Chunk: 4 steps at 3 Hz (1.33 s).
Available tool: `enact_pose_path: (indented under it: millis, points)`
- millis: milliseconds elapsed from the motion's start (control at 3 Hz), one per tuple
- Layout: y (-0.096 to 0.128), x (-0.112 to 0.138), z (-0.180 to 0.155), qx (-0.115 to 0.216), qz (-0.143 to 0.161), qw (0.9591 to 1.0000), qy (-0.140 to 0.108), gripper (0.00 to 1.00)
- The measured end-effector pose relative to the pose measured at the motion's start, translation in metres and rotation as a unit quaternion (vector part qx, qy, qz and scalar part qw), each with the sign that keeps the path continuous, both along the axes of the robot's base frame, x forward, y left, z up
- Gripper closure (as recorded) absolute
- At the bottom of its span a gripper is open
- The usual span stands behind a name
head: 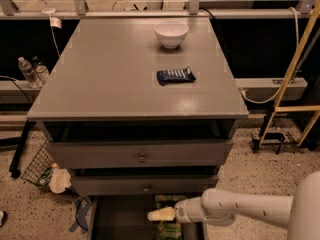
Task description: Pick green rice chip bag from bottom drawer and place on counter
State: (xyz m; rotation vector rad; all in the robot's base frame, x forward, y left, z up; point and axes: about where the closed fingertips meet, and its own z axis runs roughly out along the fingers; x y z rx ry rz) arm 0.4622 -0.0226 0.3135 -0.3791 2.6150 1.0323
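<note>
The green rice chip bag (169, 228) lies in the open bottom drawer (120, 219) at the lower edge of the camera view, mostly hidden under my arm. Green parts of it show above and below the wrist. My gripper (160, 214) reaches in from the right on a white arm and hovers right over the bag, its pale tip pointing left. The counter (110, 74) is the wide grey top of the cabinet above.
A white bowl (171, 33) and a small dark blue wrapper (175, 76) sit on the counter. Two upper drawers with round knobs (142, 158) are above the bottom drawer. A wire basket (37, 166) stands left on the floor, a yellow frame (290, 104) right.
</note>
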Motion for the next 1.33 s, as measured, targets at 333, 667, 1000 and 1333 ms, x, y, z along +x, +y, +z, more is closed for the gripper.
enact_pose_path:
  millis: [333, 667, 1000, 1333]
  points:
    - [0.007, 0.003, -0.019, -0.01, 0.0, 0.9998, 0.016, 0.0]
    - [0.003, 0.012, -0.042, -0.056, -0.022, 0.9981, 0.014, 0.0]
    - [-0.001, 0.016, -0.063, -0.087, -0.041, 0.9952, 0.021, 0.0]
    - [-0.007, 0.019, -0.084, -0.105, -0.06, 0.9921, 0.033, 0.0]
